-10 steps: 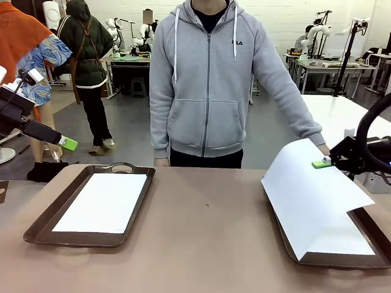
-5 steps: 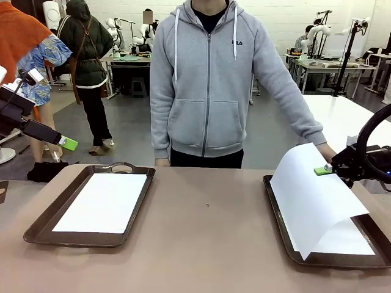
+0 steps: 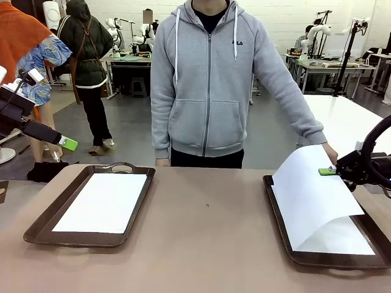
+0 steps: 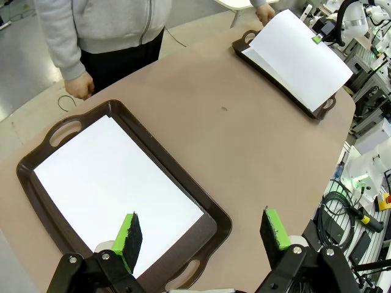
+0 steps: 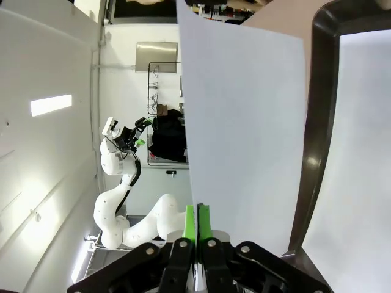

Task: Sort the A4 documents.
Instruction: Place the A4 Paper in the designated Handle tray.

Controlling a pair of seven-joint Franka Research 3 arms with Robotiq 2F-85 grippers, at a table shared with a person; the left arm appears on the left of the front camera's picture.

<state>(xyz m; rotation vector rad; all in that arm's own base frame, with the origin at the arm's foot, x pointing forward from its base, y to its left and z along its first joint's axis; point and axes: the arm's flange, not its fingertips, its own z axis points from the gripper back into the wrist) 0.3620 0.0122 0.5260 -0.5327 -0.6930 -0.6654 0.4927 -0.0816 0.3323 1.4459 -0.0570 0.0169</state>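
A white A4 document [image 3: 308,192] curves up off the right brown tray [image 3: 278,207], and my right gripper [image 3: 327,171] is shut on its far right edge. Another white sheet [image 3: 348,241] lies flat on that tray's floor beneath it. In the right wrist view the green pads [image 5: 197,222] pinch the raised sheet [image 5: 244,134] beside the tray's rim [image 5: 311,140]. My left gripper [image 4: 201,235] hangs open above the near end of the left tray [image 4: 211,213], which holds a flat white sheet [image 4: 110,183]. In the front view the left gripper [image 3: 67,144] is raised at the far left.
A person in a grey hoodie stands at the table's far side, one hand [image 3: 330,151] by the right tray's far end, the other hand [image 4: 79,88] near the left tray [image 3: 43,227]. Bare brown tabletop [image 3: 208,226] lies between the trays.
My right gripper has moved right and slightly down with the sheet, which now droops lower over the right tray. The left arm has stayed still.
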